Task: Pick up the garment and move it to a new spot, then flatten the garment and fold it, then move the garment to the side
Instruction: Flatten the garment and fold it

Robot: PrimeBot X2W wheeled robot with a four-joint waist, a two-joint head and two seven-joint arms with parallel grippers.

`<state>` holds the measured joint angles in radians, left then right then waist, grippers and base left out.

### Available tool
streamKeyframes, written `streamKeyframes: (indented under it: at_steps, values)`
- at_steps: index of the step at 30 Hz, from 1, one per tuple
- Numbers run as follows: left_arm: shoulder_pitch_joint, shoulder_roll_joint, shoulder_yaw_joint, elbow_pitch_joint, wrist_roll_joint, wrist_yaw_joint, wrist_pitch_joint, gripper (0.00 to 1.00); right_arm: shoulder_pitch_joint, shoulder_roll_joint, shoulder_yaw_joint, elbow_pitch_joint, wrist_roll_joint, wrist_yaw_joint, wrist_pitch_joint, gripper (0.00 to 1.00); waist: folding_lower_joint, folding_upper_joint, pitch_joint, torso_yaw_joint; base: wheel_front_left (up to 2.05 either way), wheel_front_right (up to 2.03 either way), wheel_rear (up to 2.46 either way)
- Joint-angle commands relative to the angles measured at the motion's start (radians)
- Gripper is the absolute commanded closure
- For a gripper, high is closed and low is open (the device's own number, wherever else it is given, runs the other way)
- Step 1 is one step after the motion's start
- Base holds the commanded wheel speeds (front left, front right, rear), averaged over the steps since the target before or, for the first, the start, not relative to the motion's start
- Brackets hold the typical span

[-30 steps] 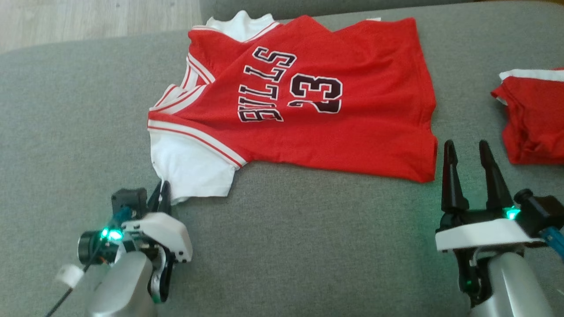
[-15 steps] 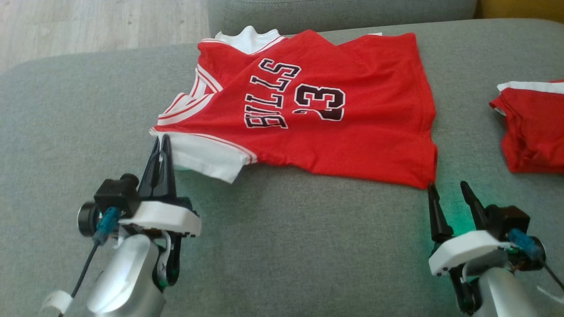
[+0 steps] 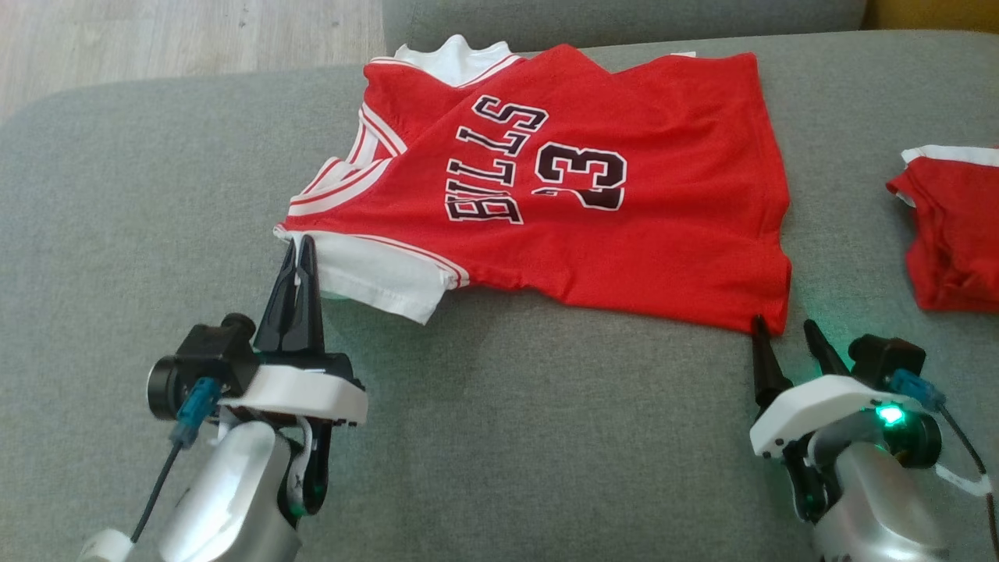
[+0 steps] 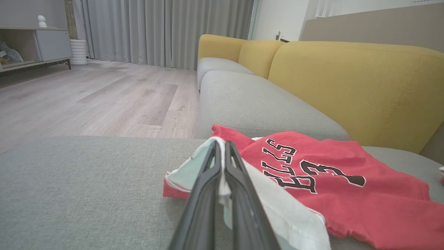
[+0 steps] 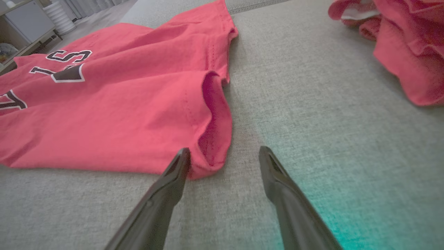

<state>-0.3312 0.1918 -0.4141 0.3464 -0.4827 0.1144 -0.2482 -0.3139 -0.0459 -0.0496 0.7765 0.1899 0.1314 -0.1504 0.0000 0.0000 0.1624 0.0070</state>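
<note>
Grip first: lower left, left pincer (image 3: 299, 248) clamps the white sleeve (image 3: 382, 273) of the red jersey (image 3: 624, 234), spread mid-frame on the sofa seat (image 3: 507, 437); lower right, right pincer (image 3: 784, 328) gapes empty around its hem corner (image 3: 769, 312). Pinch both layers before lifting.
</note>
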Motion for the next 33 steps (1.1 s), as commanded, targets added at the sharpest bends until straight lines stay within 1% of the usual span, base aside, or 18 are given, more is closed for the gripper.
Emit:
streamKeyframes:
  at_steps: [1,5,9,10,11,12,13,14,15,19,23,26,28,29,33]
  values:
    - [-0.021,0.021,0.034,-0.037,0.010,0.005,-0.010,1.00,-0.034,-0.004,0.030,0.002,0.011,-0.001,-0.011,0.00,0.0000,0.0000,0.003,0.001,0.00,0.00,0.00]
    - [-0.022,0.025,0.032,-0.038,0.008,0.006,-0.010,1.00,-0.060,-0.004,0.049,0.061,0.036,-0.001,-0.025,0.00,0.0000,0.0000,0.007,0.004,0.00,0.00,0.00]
    - [-0.026,0.029,0.031,-0.034,0.006,0.008,-0.008,1.00,-0.083,-0.004,0.090,0.119,0.055,-0.001,-0.034,0.00,0.0000,0.0000,0.009,0.006,0.00,0.00,0.00]
    - [-0.027,0.031,0.031,-0.033,0.006,0.009,-0.007,1.00,-0.086,-0.004,0.097,0.128,0.063,-0.001,-0.035,0.13,0.0000,0.0000,0.009,0.006,0.00,0.00,0.00]
    - [-0.028,0.032,0.031,-0.031,0.006,0.011,-0.007,1.00,-0.089,-0.004,0.104,0.136,0.068,-0.001,-0.036,0.42,0.0000,0.0000,0.008,0.006,0.00,0.00,0.00]
    - [-0.028,0.033,0.032,-0.029,0.006,0.013,-0.006,1.00,-0.091,-0.004,0.111,0.144,0.074,-0.001,-0.037,0.51,0.0000,0.0000,0.006,0.005,0.00,0.00,0.00]
    - [-0.028,0.034,0.032,-0.028,0.006,0.014,-0.005,1.00,-0.093,-0.004,0.117,0.150,0.078,-0.001,-0.037,0.69,0.0000,0.0000,0.005,0.005,0.00,0.00,0.00]
    - [-0.028,0.035,0.032,-0.025,0.005,0.016,-0.005,1.00,-0.093,-0.004,0.122,0.156,0.082,-0.001,-0.039,0.90,0.0000,0.0000,0.002,0.004,0.00,0.00,0.00]
    - [-0.027,0.036,0.032,-0.023,0.005,0.017,-0.004,1.00,-0.094,-0.004,0.129,0.161,0.086,-0.001,-0.040,1.00,0.0000,0.0000,-0.001,0.003,0.00,0.00,0.00]
    - [-0.020,0.040,0.034,-0.010,0.000,0.022,0.000,1.00,-0.095,-0.004,0.155,0.156,0.126,-0.001,-0.054,1.00,0.0000,0.0000,-0.018,-0.004,0.00,0.00,0.00]
    - [-0.015,0.040,0.042,-0.004,-0.016,0.021,0.001,1.00,-0.104,-0.004,0.171,0.120,0.145,-0.001,-0.078,1.00,0.0000,0.0000,-0.041,-0.012,0.00,0.00,0.00]
    - [-0.020,0.039,0.059,-0.012,-0.042,0.012,0.002,1.00,-0.118,-0.004,0.180,0.063,0.175,-0.001,-0.087,1.00,0.0000,0.0000,-0.061,-0.017,0.00,0.00,0.00]
    - [-0.028,0.028,0.082,-0.027,-0.084,0.000,0.009,1.00,-0.132,-0.004,0.185,0.010,0.184,-0.001,-0.091,1.00,0.0000,0.0000,-0.075,-0.020,0.00,0.00,0.00]
    - [-0.028,0.028,0.082,-0.027,-0.084,0.000,0.009,1.00,-0.132,-0.004,0.185,0.010,0.184,-0.001,-0.091,1.00,0.0000,0.0000,-0.075,-0.020,0.00,0.00,0.00]
    - [-0.073,0.032,0.114,-0.073,-0.124,-0.011,0.026,1.00,-0.171,-0.011,0.178,-0.115,0.176,-0.001,-0.073,1.00,0.0000,0.0000,-0.108,-0.024,0.00,0.00,0.00]
